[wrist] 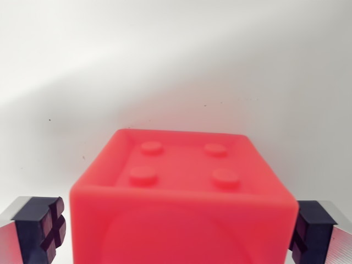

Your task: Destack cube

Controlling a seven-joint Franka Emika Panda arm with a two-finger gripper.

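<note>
Red cube (181,203) btwn open gripper (179,234) pads; cube bottom cut off.

There is one red cube (181,203). It is big in the wrist view and its bottom is cut off by the edge, so you cannot tell if more cubes sit under it. On its top there are four round bumps (152,147): two at the back and two at the front. There is one pincer (179,234). It has two fingers, one finger (38,225) at the wrist view's left and one at the wrist view's right. Each finger has one dark pad. There is one white bench (176,71), with a few tiny dark specks on it.
</note>
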